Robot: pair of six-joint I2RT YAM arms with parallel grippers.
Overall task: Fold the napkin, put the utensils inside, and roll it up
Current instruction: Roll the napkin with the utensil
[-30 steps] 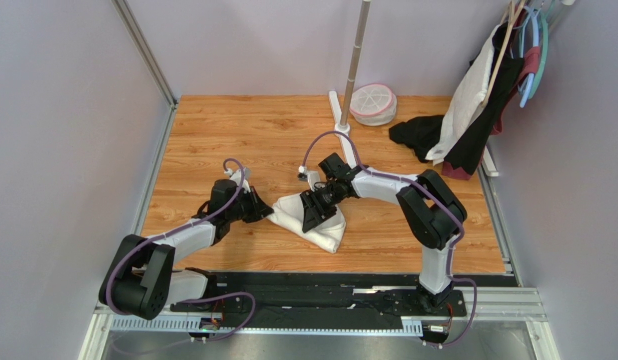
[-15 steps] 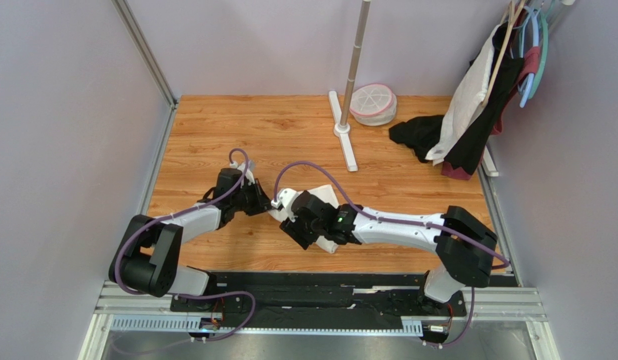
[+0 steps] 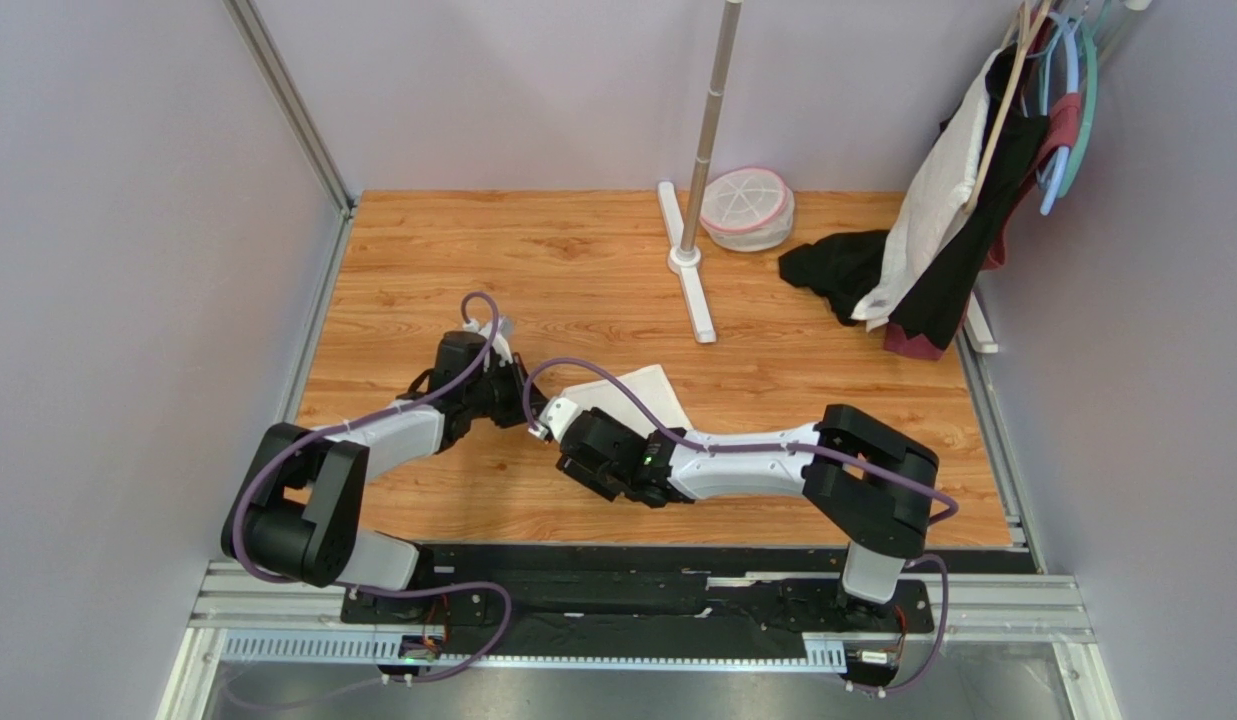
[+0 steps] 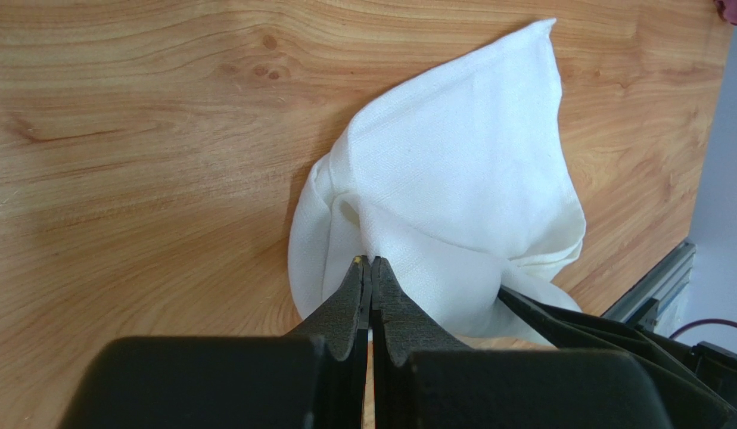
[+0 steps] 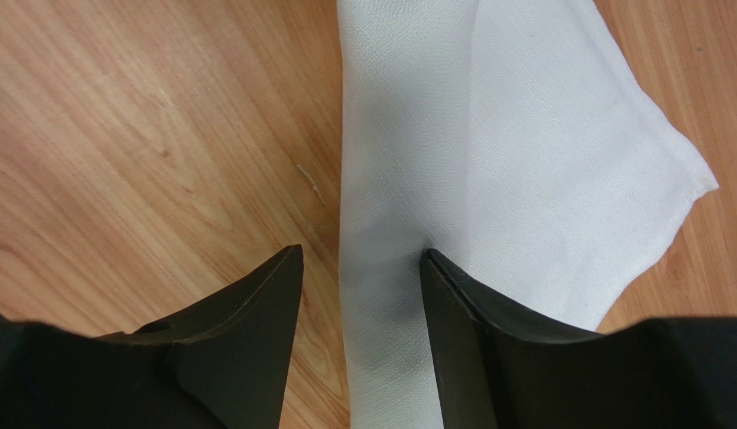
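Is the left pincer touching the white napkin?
Touching. In the left wrist view the left pincer is shut, its tips pinching the napkin at a fold.

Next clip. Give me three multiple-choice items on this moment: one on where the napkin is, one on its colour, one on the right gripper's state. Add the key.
1. Where does the napkin lie?
A) on the wooden table, between the left gripper and the right gripper
B) on a hanger at the far right
C) in the round basket at the back

2. What colour is the napkin?
A) black
B) white
C) red

3. How does the right gripper stand?
A) shut on a fork
B) shut on nothing
C) open, straddling a fold of the napkin

Key:
1 A: the top view shows it on the wood between the two arms' ends.
2 B: both wrist views show plain white cloth.
3 C: the right wrist view shows the jaws well apart with cloth between them.
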